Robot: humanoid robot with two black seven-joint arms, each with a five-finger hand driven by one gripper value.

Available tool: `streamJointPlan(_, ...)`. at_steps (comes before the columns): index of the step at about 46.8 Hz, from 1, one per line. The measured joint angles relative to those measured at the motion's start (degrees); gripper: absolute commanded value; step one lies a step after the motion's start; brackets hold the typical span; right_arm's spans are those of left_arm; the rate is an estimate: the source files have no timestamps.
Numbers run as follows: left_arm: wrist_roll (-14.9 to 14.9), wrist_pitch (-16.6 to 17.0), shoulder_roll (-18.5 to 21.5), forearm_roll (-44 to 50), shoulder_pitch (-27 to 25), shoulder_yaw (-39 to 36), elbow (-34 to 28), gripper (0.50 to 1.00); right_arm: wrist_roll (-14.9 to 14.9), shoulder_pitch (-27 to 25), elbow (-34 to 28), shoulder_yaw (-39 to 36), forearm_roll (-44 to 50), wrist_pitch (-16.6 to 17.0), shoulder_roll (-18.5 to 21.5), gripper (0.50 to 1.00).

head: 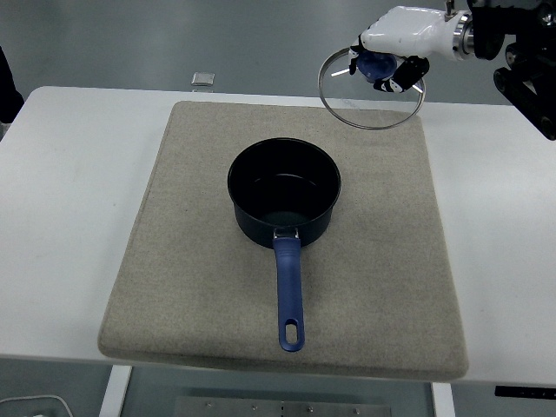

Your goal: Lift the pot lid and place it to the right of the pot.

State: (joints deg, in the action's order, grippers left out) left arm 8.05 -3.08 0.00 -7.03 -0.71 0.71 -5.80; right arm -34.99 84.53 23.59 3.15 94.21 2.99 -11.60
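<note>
A dark blue pot (284, 192) with a blue handle pointing toward the near edge stands open on a grey mat (191, 261). My right hand (391, 52), white with black fingertips, is shut on the blue knob of the glass pot lid (369, 100). It holds the lid tilted in the air above the mat's far right corner, up and to the right of the pot. The left arm is out of view.
A small square object (203, 79) lies beyond the white table's far edge. A dark sleeve (7, 82) shows at the left edge. My right arm's black links (521, 52) fill the top right corner.
</note>
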Motion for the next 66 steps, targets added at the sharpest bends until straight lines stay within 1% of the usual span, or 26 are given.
streamJointPlan(11,0.0,0.0,0.0,0.0,0.0,0.0,0.0,1.000,0.0,-0.9,-1.4,1.8,0.2,-0.3,-0.3,0.500)
streamJointPlan(16,0.0,0.0,0.0,0.0,0.0,0.0,0.0,1.000,0.0,-2.4,-2.2,3.0,0.1,-1.2,-0.6,0.500)
streamJointPlan(23,0.0,0.0,0.0,0.0,0.0,0.0,0.0,1.000,0.0,-4.2,-2.3,3.2,0.1,-1.2,-0.7,0.500)
streamJointPlan(28,0.0,0.0,0.0,0.0,0.0,0.0,0.0,1.000,0.0,-5.6,-2.3,3.3,0.1,-1.2,-1.5,0.500)
streamJointPlan(50,0.0,0.0,0.0,0.0,0.0,0.0,0.0,1.000,0.0,-7.8,-2.3,4.8,0.0,-2.7,-1.8,0.500)
streamJointPlan(66,0.0,0.0,0.0,0.0,0.0,0.0,0.0,1.000,0.0,-9.4,-2.2,4.8,0.0,-2.7,-1.8,0.500)
